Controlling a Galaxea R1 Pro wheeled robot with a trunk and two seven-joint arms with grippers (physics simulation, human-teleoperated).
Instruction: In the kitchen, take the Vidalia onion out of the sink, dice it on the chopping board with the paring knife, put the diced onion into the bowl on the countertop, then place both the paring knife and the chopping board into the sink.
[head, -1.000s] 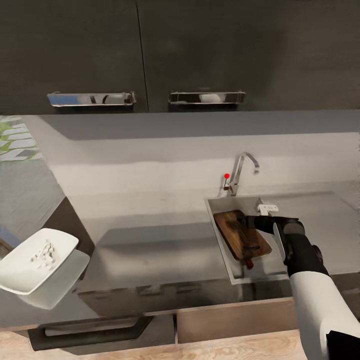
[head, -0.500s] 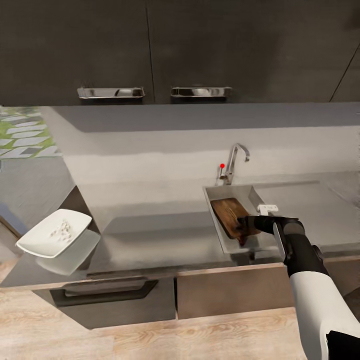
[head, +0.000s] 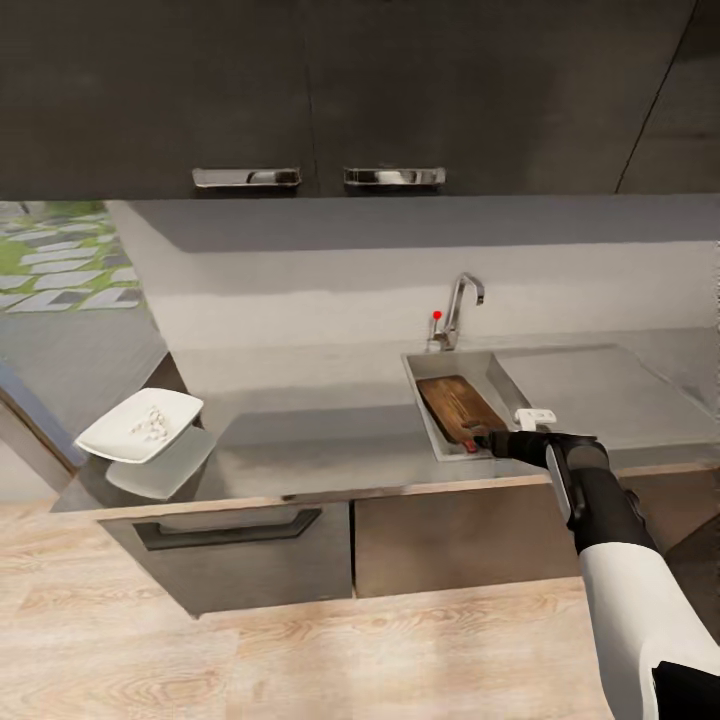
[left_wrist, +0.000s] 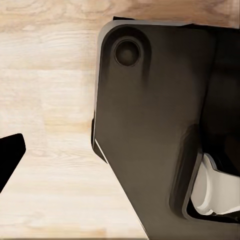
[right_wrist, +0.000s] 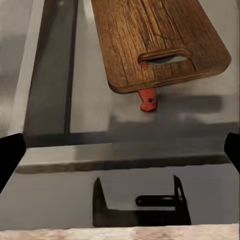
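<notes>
The board (right_wrist: 155, 42) hid the knife (right_wrist: 148, 99) except its red handle; the right gripper (head: 478, 436) hung open, empty.

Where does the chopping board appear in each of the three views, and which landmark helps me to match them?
Head view: the chopping board lies in the sink, right of centre, beyond the right gripper.
Left wrist view: the board is not in it; floor and robot body are there.
Right wrist view: the board is at the top, handle slot nearest the camera.
Shared landmark: the paring knife's red handle under the board's slotted end.
</notes>
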